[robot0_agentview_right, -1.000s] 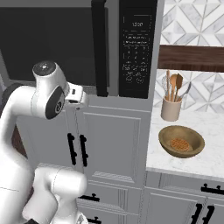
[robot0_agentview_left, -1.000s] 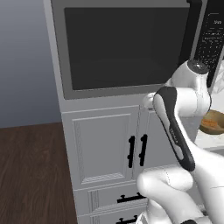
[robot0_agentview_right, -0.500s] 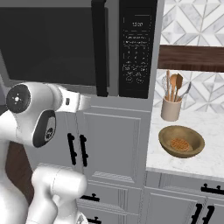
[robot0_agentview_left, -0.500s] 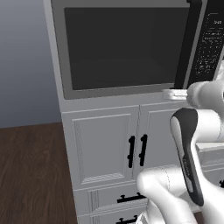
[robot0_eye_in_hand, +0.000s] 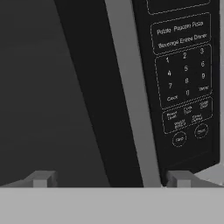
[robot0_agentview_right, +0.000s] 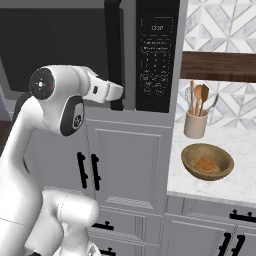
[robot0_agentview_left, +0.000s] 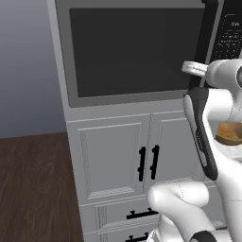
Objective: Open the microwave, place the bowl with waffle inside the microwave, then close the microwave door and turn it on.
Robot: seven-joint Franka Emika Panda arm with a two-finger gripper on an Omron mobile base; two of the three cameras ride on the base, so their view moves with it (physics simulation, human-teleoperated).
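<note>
While the microwave door [robot0_agentview_left: 137,52] is sitting shut, the gripper [robot0_eye_in_hand: 111,178] is hovering wide open and empty, straddling its handle [robot0_eye_in_hand: 100,96]. The waffle [robot0_agentview_right: 205,164] is lying in the bowl [robot0_agentview_right: 207,161].

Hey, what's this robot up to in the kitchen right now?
The white arm has its open claw up at the microwave, fingers on either side of the tall black door handle, not closed on it. The microwave door is shut. The brown bowl with the waffle sits untouched on the counter, beside a utensil holder.
</note>
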